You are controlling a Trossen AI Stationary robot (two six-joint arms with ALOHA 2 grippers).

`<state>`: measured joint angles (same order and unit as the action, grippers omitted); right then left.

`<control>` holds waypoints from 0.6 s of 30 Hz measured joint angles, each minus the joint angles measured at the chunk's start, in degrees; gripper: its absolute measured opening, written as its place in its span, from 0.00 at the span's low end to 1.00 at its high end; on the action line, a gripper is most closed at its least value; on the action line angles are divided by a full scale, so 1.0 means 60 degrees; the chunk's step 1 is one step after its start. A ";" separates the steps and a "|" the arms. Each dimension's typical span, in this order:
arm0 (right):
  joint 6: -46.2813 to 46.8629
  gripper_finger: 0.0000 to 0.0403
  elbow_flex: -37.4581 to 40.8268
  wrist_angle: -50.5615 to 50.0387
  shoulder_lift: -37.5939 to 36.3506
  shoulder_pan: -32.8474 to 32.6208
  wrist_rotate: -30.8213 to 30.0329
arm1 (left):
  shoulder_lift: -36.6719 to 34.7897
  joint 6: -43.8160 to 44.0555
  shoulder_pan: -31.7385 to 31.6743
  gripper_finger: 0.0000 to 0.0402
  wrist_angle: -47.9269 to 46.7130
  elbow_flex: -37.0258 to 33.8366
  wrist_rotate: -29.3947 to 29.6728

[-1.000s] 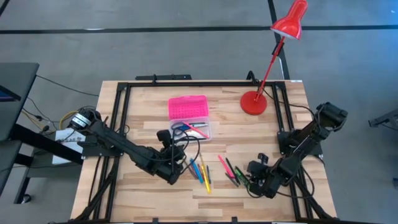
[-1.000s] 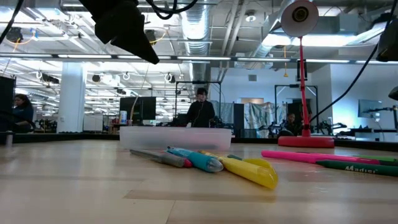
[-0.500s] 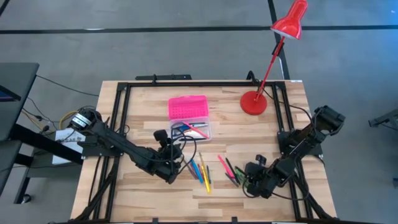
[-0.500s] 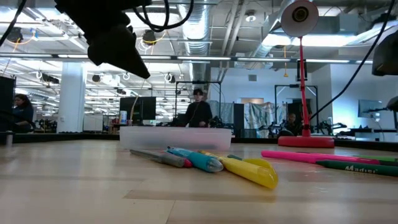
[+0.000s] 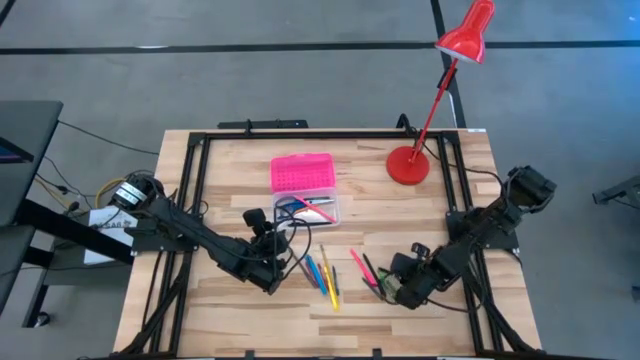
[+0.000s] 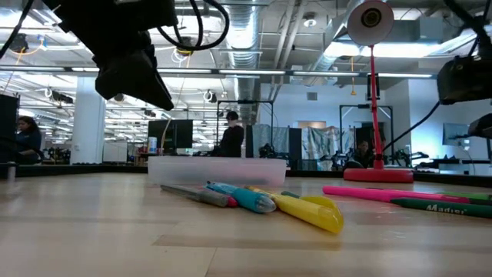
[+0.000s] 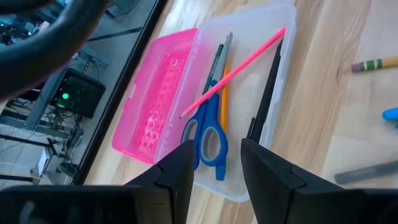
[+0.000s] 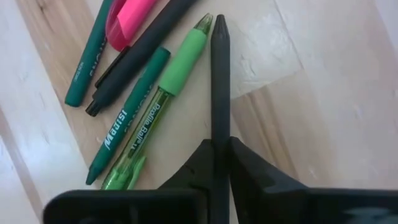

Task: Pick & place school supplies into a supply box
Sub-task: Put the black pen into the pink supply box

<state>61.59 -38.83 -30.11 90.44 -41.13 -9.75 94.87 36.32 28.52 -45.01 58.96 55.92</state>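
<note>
Supply box (image 7: 261, 93): clear base open on the table beside its pink lid (image 5: 301, 172), holding blue-handled scissors (image 7: 208, 134), a pink pencil (image 7: 239, 70) and two more pens. Loose pens lie between my two arms, well apart from the box. Black pen (image 8: 219, 81): clamped between the fingers of my right gripper (image 8: 219, 163), beside a green pen (image 8: 165, 102) and a dark green marker (image 8: 127, 121). My left gripper (image 7: 216, 163) hovers above the box, fingers parted, holding nothing.
</note>
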 joint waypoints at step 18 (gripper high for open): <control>-0.2662 0.03 -0.0920 -0.1870 0.0138 0.1531 0.1421 | 0.0000 0.0713 0.0664 0.32 -0.1236 -0.0002 -0.0015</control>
<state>45.62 -44.35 -41.33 91.26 -31.94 -1.22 94.87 40.60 32.50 -52.42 58.95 55.83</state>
